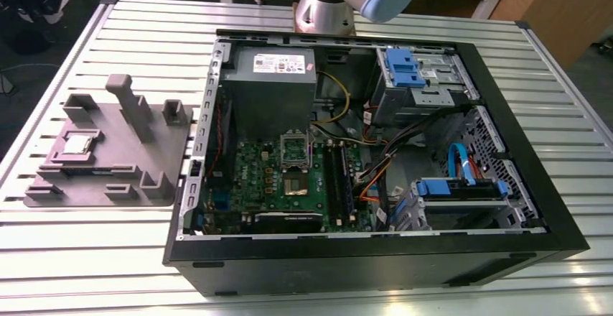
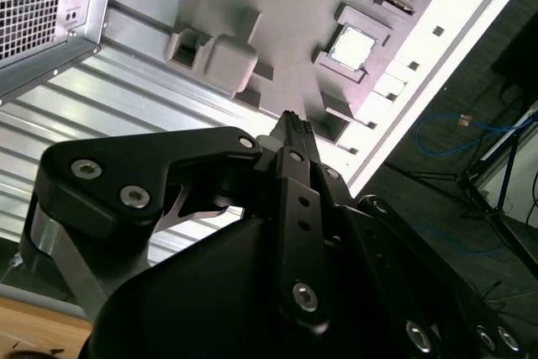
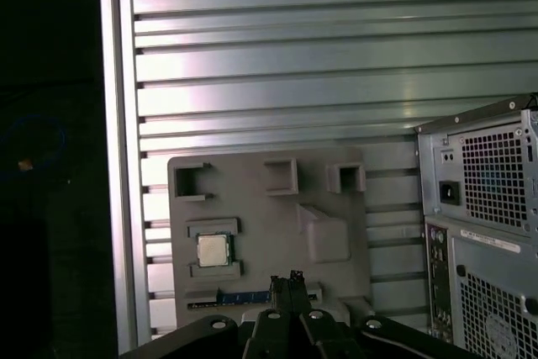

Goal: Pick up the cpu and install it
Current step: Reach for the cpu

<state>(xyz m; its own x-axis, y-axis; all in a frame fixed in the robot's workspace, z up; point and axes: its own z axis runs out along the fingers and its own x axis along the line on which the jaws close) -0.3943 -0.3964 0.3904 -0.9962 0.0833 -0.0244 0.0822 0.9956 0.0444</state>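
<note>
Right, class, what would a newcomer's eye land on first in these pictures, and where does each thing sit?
The big open computer case, green motherboard inside, fills the exterior view's right of the slatted table. On that view's left, a grey plate with upright blocks carries the small silvery cpu. In the first wrist view the black gripper, shut, points toward that plate.

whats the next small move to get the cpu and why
Probably open the jaws and bring the gripper over the cpu: it lies untouched in its pocket on the plate, and the gripper hangs apart from it, jaws shut and empty.
</note>
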